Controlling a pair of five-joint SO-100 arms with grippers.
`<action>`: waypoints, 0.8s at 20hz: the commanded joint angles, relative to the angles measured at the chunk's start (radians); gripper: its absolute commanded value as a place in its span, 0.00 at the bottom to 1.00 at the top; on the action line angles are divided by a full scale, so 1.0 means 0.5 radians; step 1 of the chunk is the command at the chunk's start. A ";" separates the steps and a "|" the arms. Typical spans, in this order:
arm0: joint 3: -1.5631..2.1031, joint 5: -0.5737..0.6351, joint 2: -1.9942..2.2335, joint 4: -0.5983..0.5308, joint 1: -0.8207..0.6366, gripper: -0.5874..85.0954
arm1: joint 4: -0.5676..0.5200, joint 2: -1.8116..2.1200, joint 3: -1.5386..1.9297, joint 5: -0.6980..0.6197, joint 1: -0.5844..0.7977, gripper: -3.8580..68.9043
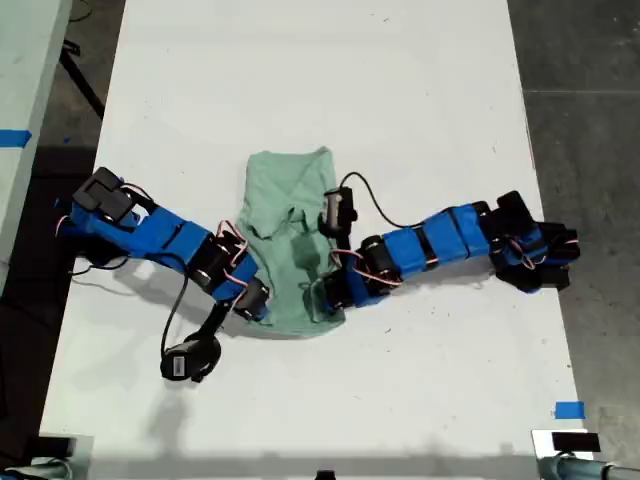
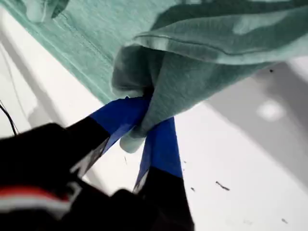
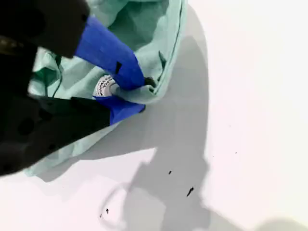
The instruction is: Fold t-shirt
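A: Where do we stand? The pale mint-green cloth t-shirt lies bunched about the middle of the white counter, well clear of every edge. Both arms reach over the end of it that faces the counter edge at the exterior view's bottom.

B: And we hold it twice. Our first pincer is clamped on a thick wad of cloth. Our second pincer is closed on a thin bit of hem, right at the rim of the fabric.

A: That thin bite worries us. If we pull hard, the hem could slide out of the blue jaws and that side would drop.

B: The wad is its own trouble. We cannot tell how many layers are in it, so lifting may drag the under layer along and spoil the fold.

A: If one pincer travels faster than the other, we judge the cloth will twist and land skewed.

B: The pincers reach over the shirt's sides too. If a link presses on the fabric, the pull will stretch it rather than turn it over.
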 commanded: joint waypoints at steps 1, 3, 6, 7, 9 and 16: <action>-0.086 0.153 0.169 0.031 -0.199 0.01 | -0.074 0.166 -0.043 -0.196 0.221 0.04; -0.080 0.245 0.212 0.107 -0.390 0.01 | -0.123 0.172 -0.043 -0.365 0.387 0.04; -0.071 0.436 0.252 0.218 -0.724 0.01 | -0.147 0.187 -0.052 -0.604 0.638 0.04; -0.071 0.506 0.258 0.255 -0.844 0.01 | -0.147 0.187 -0.058 -0.660 0.715 0.04; -0.064 0.641 0.261 0.307 -1.077 0.01 | -0.144 0.199 -0.089 -0.779 0.847 0.04; -0.077 0.813 0.313 0.298 -1.611 0.01 | -0.279 0.209 -0.193 -1.049 1.209 0.04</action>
